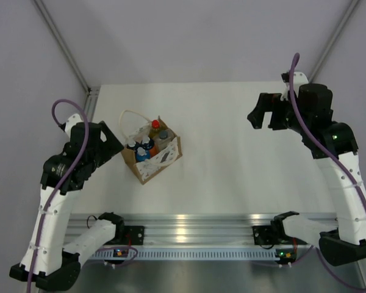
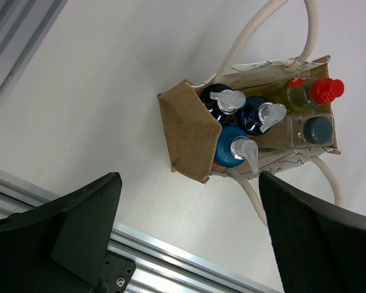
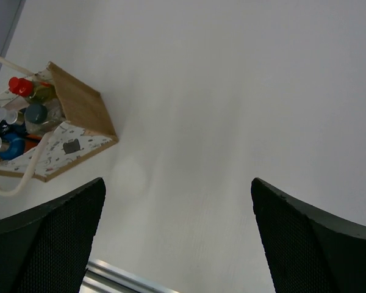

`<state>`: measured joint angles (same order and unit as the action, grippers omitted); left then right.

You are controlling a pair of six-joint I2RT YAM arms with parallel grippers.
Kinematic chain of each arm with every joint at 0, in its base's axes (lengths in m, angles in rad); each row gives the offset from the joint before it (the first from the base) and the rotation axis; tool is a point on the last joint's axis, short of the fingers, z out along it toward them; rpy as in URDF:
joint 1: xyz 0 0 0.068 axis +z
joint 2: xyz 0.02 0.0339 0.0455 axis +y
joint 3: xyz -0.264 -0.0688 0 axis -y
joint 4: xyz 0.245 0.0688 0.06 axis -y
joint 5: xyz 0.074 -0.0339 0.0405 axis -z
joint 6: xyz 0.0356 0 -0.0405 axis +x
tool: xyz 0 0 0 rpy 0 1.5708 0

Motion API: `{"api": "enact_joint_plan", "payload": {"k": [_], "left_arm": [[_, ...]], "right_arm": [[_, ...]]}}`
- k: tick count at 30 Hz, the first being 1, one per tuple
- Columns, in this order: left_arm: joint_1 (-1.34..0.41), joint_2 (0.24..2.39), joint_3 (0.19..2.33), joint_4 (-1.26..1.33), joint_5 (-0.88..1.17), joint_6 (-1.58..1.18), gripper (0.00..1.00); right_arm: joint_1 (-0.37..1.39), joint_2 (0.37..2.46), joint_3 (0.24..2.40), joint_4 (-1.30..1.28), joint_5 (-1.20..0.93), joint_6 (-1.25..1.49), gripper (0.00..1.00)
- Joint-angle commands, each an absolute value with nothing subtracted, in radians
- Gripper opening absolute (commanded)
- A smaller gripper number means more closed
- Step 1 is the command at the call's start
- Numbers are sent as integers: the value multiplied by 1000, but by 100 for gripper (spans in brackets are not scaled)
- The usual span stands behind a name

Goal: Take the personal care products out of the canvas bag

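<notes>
On the white table (image 1: 232, 183) the canvas bag (image 2: 186, 131) stands upright and full, with no bottle out yet. The left hand (image 2: 188, 180) hovers just beside the bag, spread wide. The right hand (image 1: 265, 116) hangs well apart from it, also spread. Inside the bag I count five: three blue pump bottles (image 2: 235, 146), one red-capped yellow bottle (image 2: 320, 90) and one dark-capped pale bottle (image 2: 318, 129). Next, I'd say, the right hand must come down over one cap.

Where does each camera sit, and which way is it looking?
Top external: overhead behind, looking down at the table; left arm, right arm show.
Left wrist: on its arm, looking into the canvas bag; fingers of the left tool show.
Right wrist: on its arm, facing mostly table; fingers of the right tool show.
Shared: all see that bag.
</notes>
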<state>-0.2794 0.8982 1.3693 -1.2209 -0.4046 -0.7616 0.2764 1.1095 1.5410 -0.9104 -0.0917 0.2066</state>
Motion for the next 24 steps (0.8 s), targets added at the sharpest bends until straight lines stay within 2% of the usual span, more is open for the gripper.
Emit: {"api": "enact_joint_plan", "payload": {"k": [1,3,5,13,16,20,21,24], "left_arm": [[-282,868,1347,-1235,-379,-811,98],[-281,864,1341,-1235,-368,-824,98],[-281,858,1336,-1238,-371,-830,98],[-281,835,1287,-1290,-390,-903,98],[-281,830,1270,-1334,-397,-946,98],[-279,816,1241,-1371,-414,-973,98],[-279,813,1230,-1371,-411,-973,98],[-281,798,1181,-1370,-382,-986,98]], "right_arm": [[298,1111,1579,-804,-176,216,99],[311,1112,1559,-755,-304,228,100],[372,1134,1555,-698,-333,259,99],[821,1366,1677,-624,-16,281,99],[920,1474,1735,-592,112,255,98],[1034,1635,1850,-591,161,242,86],[1046,1664,1896,-589,163,232,76],[1086,1776,1972,-589,169,229,67]]}}
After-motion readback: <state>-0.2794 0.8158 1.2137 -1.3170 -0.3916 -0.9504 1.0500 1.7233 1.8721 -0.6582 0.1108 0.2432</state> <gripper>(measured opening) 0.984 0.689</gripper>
